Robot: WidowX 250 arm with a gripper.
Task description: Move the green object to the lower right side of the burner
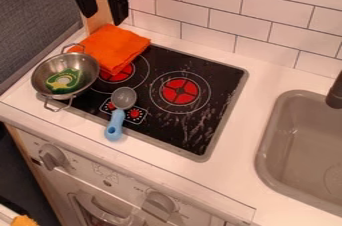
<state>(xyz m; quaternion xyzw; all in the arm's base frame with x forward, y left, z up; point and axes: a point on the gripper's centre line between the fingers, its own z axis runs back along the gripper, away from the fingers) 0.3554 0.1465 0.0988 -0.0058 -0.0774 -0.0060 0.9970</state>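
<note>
At the near left corner lay something orange point(24, 220). Beyond it stood the white oven front point(127, 187), with a round knob point(52, 157) at left and another point(160, 204) farther right. Above ran the white counter point(230, 185), with a grey sink point(265, 150) set into its right side and a dark faucet point(336, 92) at the sink's far edge. A blue-handled spoon point(115, 125) lay over the black stovetop's point(224, 82) near edge, its grey bowl toward the burners. The green thing point(65, 81) sat inside the metal pot point(83, 61), at the stovetop's left side. Two red burners showed, one left point(119, 73), one right point(179, 91). An orange cloth point(113, 45) covered the far left corner. I held my gripper point(105, 19) above and beyond it, fingers wide apart, in front of a wooden board point(101, 9). White tiles point(257, 12) lined the far wall; a dark grey wall point(33, 2) rose at left.
</note>
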